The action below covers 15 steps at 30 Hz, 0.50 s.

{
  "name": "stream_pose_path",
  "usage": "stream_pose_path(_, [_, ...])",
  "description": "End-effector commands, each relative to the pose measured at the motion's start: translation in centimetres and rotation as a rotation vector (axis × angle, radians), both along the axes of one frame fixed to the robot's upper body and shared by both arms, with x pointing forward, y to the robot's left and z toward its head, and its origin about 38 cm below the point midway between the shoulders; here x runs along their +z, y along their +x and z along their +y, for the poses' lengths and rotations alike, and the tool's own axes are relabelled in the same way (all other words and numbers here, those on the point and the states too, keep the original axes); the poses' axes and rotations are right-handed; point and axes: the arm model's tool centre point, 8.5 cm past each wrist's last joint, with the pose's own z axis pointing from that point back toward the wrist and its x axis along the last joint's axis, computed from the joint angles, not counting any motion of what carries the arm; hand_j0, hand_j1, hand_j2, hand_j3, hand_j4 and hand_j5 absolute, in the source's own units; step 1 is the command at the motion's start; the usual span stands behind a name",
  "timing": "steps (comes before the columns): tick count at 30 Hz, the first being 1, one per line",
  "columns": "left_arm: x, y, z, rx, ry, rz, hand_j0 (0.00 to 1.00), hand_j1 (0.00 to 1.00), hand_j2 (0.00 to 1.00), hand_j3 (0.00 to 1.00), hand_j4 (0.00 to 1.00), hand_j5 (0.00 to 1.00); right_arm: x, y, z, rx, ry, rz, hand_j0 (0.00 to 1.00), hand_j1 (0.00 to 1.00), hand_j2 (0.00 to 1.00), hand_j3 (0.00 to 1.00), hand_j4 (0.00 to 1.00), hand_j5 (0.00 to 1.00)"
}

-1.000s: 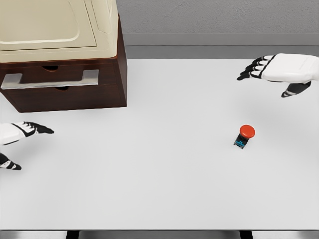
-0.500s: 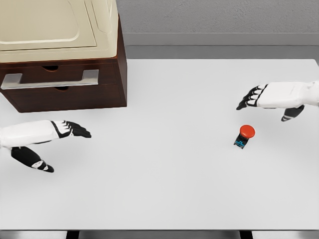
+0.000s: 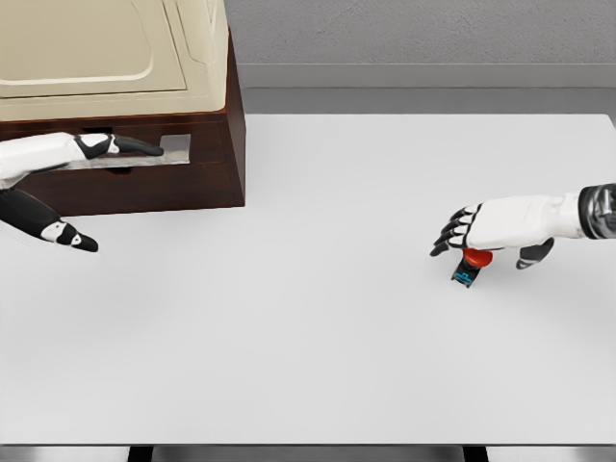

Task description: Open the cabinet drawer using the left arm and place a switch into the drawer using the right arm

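Nothing finished yet, I judge — drawer (image 3: 106,178) shut, my left hand (image 3: 91,146) lying fingers-extended along its handle (image 3: 144,159) without gripping, my right hand (image 3: 491,226) spread just above the switch (image 3: 470,265) on the table (image 3: 318,337) — pull, pickup, placement remain.

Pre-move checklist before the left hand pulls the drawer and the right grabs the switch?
1. Left hand at drawer handle: ok, fingers lie along it.
2. Left grip closed on handle: not ok, fingers extended.
3. Drawer open: not ok, front flush with cabinet.
4. Right hand over switch: ok.
5. Switch grasped: not ok, fingers spread, switch on table.
6. Path from switch to drawer clear: ok.
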Motion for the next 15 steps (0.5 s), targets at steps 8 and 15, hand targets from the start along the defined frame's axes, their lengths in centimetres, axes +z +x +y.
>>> stream_pose_path(8, [0.0, 2.1, 2.1, 0.250, 0.120, 0.099, 1.00, 1.00, 1.00, 1.00, 1.00, 1.00, -0.1, 0.0, 0.2, 0.002, 0.006, 0.005, 1.00, 1.00, 1.00, 1.00, 1.00, 1.00])
stream_pose_path(15, [-0.6, 2.7, 2.2, 0.302, 0.118, 0.143, 1.00, 1.00, 1.00, 1.00, 1.00, 1.00, -0.2, 0.0, 0.2, 0.002, 0.006, 0.005, 1.00, 1.00, 1.00, 1.00, 1.00, 1.00])
